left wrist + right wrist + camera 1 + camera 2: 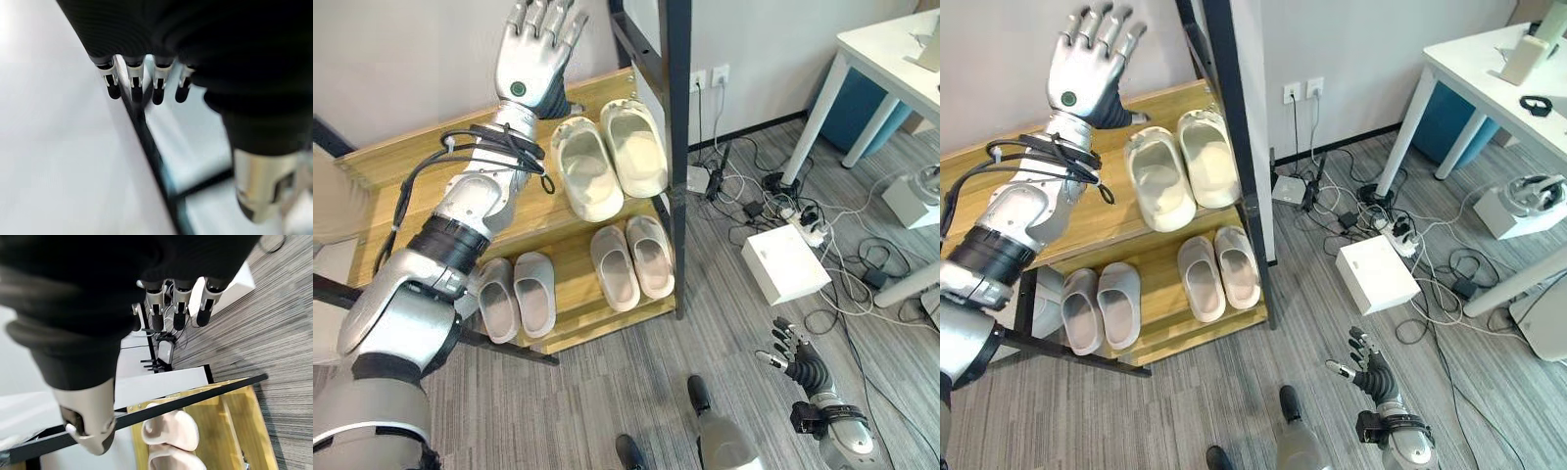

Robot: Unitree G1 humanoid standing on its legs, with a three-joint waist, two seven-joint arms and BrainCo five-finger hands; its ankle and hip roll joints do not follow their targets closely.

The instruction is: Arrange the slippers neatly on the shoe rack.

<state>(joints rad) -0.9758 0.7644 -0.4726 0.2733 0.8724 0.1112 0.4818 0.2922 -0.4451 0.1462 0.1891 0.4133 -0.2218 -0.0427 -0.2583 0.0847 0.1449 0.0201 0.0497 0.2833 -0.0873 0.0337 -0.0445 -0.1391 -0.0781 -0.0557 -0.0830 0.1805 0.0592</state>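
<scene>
Three slipper pairs racked, left robot hand released above, right robot hand released.

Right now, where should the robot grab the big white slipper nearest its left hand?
Probably at the heel rim of the white slipper, coming from above and from the rack's open front. It lies sole down on the upper shelf, opening up, so fingers can hook inside while the thumb presses outside. Its partner sits close on one side, so a sideways grab looks cramped. The left hand hovers open above.

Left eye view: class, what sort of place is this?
Probably an office or lab corner: a white desk, wall sockets feeding a tangle of cables on grey carpet, beside a wooden shoe rack holding slippers.
</scene>
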